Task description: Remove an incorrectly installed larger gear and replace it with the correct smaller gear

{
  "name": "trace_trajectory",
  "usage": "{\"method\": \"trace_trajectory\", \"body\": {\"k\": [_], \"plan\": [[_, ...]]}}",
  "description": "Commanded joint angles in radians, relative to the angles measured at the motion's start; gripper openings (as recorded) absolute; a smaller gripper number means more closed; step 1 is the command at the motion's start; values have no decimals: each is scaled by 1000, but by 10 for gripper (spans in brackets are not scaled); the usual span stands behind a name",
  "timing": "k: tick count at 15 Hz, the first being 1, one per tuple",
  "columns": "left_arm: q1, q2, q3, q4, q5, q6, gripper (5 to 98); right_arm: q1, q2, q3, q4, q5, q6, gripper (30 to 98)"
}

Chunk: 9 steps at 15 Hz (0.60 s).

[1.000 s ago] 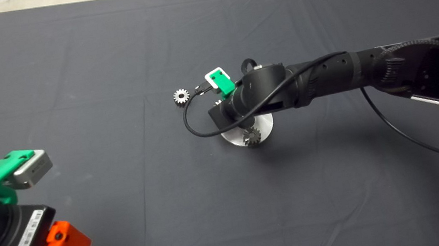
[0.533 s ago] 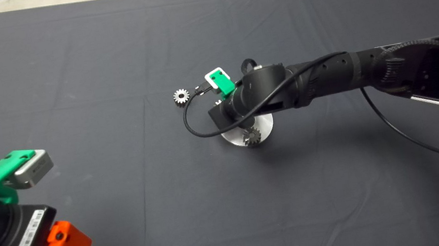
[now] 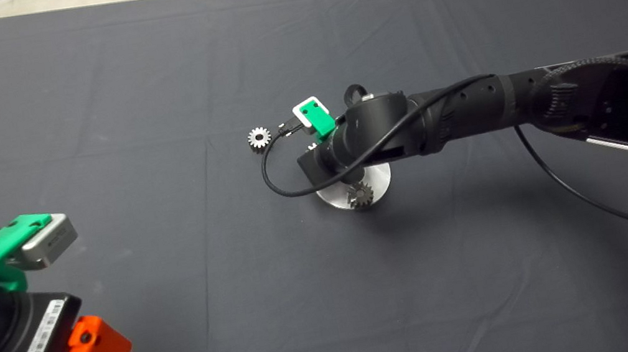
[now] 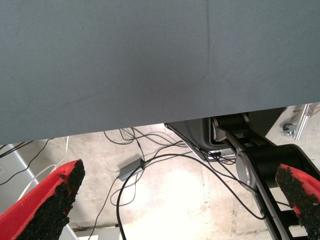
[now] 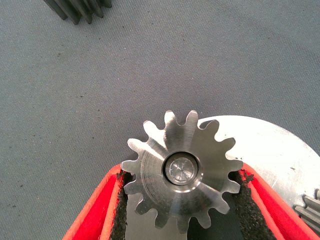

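Nothing had visibly shifted since a second earlier. Right pincer (image 5: 182,210) stood over the round silver steel disc (image 5: 280,150), its black pads touching both sides of the bright-faced larger gear (image 5: 182,170) seated on a pin at the disc's rim. A dark, flared-tooth gear (image 3: 360,195) sat on the disc's other edge, just beside that pincer. The small, bright-faced smaller gear (image 3: 259,138) lay loose on the table near the disc. Left pincer (image 4: 187,200), open, waited well apart from the disc.
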State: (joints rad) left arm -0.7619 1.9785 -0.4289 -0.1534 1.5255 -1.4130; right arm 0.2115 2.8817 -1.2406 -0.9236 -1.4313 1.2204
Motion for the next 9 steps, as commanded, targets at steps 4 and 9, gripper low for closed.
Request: {"method": "trace_trajectory", "body": {"k": [4, 9], "plan": [[-4, -2, 12, 2, 19, -1, 982, 112, 9, 37, 55, 9, 24, 468], [-4, 0, 7, 6, 22, 3, 982, 164, -27, 96, 144, 8, 62, 468]]}}
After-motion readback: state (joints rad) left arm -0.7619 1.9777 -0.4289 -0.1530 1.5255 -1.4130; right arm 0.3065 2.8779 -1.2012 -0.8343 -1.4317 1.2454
